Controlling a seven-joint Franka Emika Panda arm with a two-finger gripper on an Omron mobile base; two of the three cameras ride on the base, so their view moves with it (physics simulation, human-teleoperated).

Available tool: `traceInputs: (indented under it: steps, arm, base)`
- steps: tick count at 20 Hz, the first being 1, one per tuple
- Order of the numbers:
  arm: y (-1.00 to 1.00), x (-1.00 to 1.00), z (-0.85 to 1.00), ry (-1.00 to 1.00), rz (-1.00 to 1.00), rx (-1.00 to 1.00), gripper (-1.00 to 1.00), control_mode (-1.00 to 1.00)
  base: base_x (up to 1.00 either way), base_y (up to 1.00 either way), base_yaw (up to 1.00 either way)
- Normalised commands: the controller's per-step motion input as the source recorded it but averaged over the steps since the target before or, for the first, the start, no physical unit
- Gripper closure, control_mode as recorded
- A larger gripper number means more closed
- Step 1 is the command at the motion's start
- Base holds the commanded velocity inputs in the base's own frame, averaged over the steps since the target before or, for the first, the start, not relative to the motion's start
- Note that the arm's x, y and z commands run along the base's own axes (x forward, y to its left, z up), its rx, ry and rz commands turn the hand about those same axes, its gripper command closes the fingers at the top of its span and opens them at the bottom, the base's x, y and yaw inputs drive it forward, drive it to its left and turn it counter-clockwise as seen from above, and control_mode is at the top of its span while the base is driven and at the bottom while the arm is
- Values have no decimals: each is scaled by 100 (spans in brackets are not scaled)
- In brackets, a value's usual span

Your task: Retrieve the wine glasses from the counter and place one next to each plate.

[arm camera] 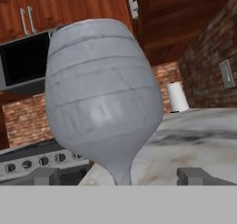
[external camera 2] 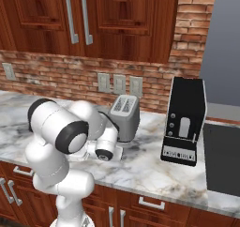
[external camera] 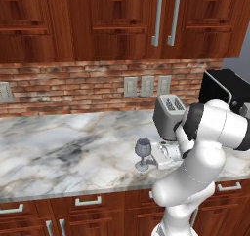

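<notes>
Wine glass [external camera: 143, 153] stood upright on the marble counter [external camera: 63, 149], near its front edge and just left of the robot's hand. In the left base view its rounded greyish bowl, thin stem and round foot were all plain to see, with the foot flat on the stone. In the hand view the same bowl [arm camera: 102, 102] loomed close and tapered down to the stem between the two dark fingertips [arm camera: 46, 176], one on each side and both clear of the glass.

The gripper [arm camera: 121, 177] was spread wide, its jaws standing apart around the stem without pinching it. From the left base view the hand reached in sideways from the right, level with the lower part of the glass, at the end of the white arm [external camera: 202, 147] that bent over the counter's edge.

Behind the hand and to its right stood a silver two-slot toaster [external camera: 168, 114] on the worktop; in the right base view it [external camera 2: 124, 116] sat just beyond the arm's elbow. Farther right in that view a black coffee machine [external camera 2: 184, 120] stood upright on the counter, well apart from the glass. A red brick wall [external camera: 73, 86] with grey outlet plates [external camera: 146, 86] backed the counter, reddish-brown upper cabinets [external camera: 112, 20] with silver handles hung above it, and drawers of the same wood ran below.

In the hand view a paper towel roll [arm camera: 177, 97] stood far along the marble.
</notes>
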Motion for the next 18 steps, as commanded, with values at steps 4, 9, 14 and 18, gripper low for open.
traceInputs:
  steps: [4, 9, 14, 18]
  arm:
    - [32, 0, 0, 0, 0, 0, -100, -100]
    - [20, 0, 0, 1, 0, 0, -100, -100]
    - [0, 0, 0, 0, 0, 0, -100, -100]
    - [-9, -2, 0, 0, 0, 0, 100, -100]
  base:
    - [0, 0, 0]
    - [0, 0, 0]
    - [0, 0, 0]
    - [0, 0, 0]
